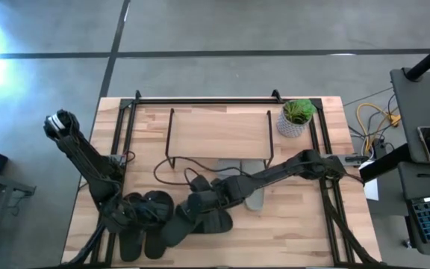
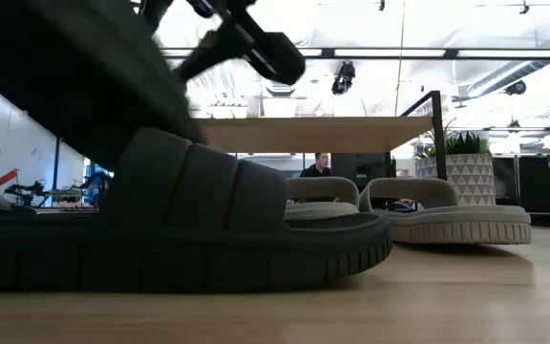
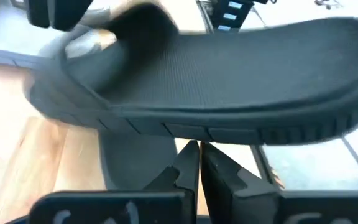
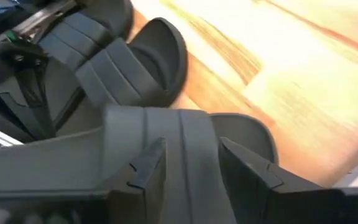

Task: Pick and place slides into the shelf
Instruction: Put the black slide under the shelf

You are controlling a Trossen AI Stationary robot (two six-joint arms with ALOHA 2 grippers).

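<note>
The black slides (image 1: 144,224) lie in a heap near the table's near left edge. One dark olive-green slide lies just right of them, filling the low view (image 2: 208,229) with its sole flat on the table; the other is up in the air at my right gripper. The pale grey slides (image 1: 254,196) (image 2: 447,215) rest on the table under the shelf (image 1: 219,131). My left gripper (image 1: 122,213) (image 3: 197,152) is shut, its tips just below the sole edge of a dark slide (image 3: 229,74). My right gripper (image 1: 196,205) (image 4: 191,165) is open, one finger on each side of an olive slide's strap (image 4: 185,134). My left gripper's shut fingertips (image 3: 188,155) point at the dark slide's sole edge (image 3: 197,127); I cannot tell whether they touch it. My right gripper comes slanting down from the table's right, its fingers (image 4: 151,165) astride the olive slide's broad strap; I cannot tell whether they touch it.
A potted plant (image 1: 297,118) stands at the shelf's right end. The black table frame's rails (image 1: 327,202) run along the left and right sides. Bare wood lies to the right of the grey slides (image 1: 297,224). A person (image 2: 321,167) sits far behind the table.
</note>
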